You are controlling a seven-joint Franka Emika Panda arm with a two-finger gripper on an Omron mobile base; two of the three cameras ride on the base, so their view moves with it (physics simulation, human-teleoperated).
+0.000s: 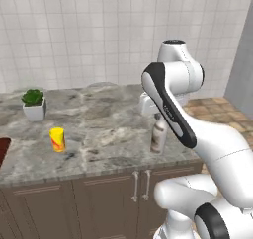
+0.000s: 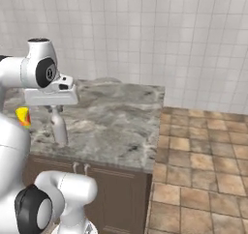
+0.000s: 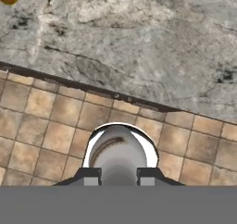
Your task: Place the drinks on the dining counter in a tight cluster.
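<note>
The pincer (image 3: 118, 179) is clamped on the neck of the slim beige-white bottle (image 1: 159, 137), which hangs upright at the desk's (image 2: 111, 126) front edge — in the hand view it shows over the tiled floor (image 3: 41, 126), not the stone. Whether its base touches the desk I cannot tell. Let go here and it may tip off the edge. Further left stand a yellow cup (image 1: 58, 139) and a potted plant (image 1: 33, 103) — well apart, so nothing yet to cluster against.

Two rear base views sharing the dining counter (image 1: 99, 129); downward hand view.
</note>
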